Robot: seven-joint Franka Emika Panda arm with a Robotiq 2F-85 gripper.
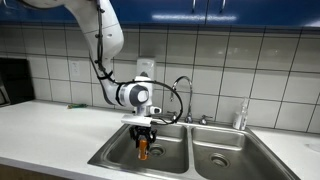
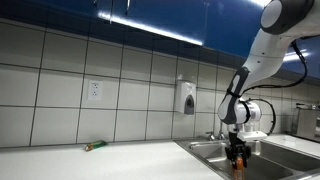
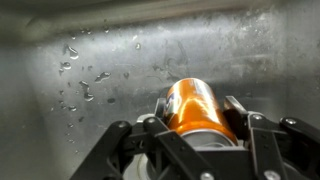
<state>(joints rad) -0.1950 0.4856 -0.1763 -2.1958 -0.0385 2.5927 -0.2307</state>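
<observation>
My gripper (image 1: 144, 141) is shut on an orange can (image 1: 143, 149) and holds it upright inside the left basin of a steel double sink (image 1: 120, 158). In the wrist view the orange can (image 3: 196, 108) sits between both fingers (image 3: 198, 118), above the wet steel sink floor (image 3: 110, 60). In an exterior view the gripper (image 2: 238, 152) hangs over the sink (image 2: 215, 151) with the can (image 2: 238, 160) at its tip.
A faucet (image 1: 185, 92) stands behind the sink, with a soap dispenser (image 1: 146, 68) on the tiled wall. A dark appliance (image 1: 14, 80) stands at the counter's far left. A small green and red object (image 2: 94, 146) lies on the white counter (image 2: 90, 163). A bottle (image 1: 241, 115) stands by the right basin.
</observation>
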